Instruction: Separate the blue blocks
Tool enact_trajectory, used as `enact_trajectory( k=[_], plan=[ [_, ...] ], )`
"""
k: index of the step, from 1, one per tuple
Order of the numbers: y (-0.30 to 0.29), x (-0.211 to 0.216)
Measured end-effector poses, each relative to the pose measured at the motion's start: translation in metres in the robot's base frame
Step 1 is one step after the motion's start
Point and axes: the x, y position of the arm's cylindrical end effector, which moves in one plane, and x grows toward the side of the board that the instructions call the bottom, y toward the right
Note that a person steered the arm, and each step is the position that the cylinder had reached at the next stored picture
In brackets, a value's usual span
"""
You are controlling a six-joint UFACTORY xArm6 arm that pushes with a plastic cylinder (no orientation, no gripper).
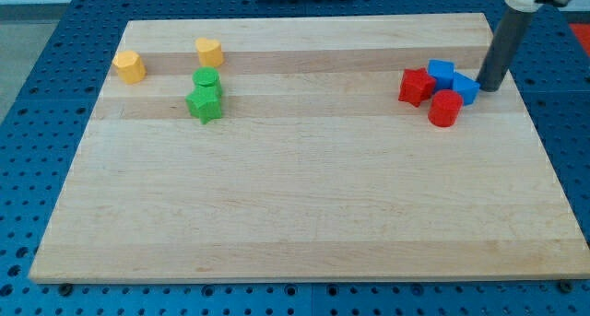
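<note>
Two blue blocks sit together at the view's upper right: one blue block (442, 72) and, touching it on its lower right, another blue block (465, 88). A red block (417, 86) of uneven shape touches the first on its left. A red cylinder (445, 108) sits just below both blue blocks. My tip (485, 87) is on the board right next to the right-hand blue block's right side, seemingly touching it.
A green cylinder (206, 79) and a green star-like block (205, 103) sit together at the upper left. A yellow block (130, 65) and a yellow heart-like block (209, 51) lie near the top left. The wooden board (304, 215) rests on a blue perforated table.
</note>
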Motion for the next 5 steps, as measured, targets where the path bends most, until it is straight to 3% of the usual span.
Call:
enact_trajectory(
  k=[5],
  plan=[
    [-0.031, 0.005]
  ],
)
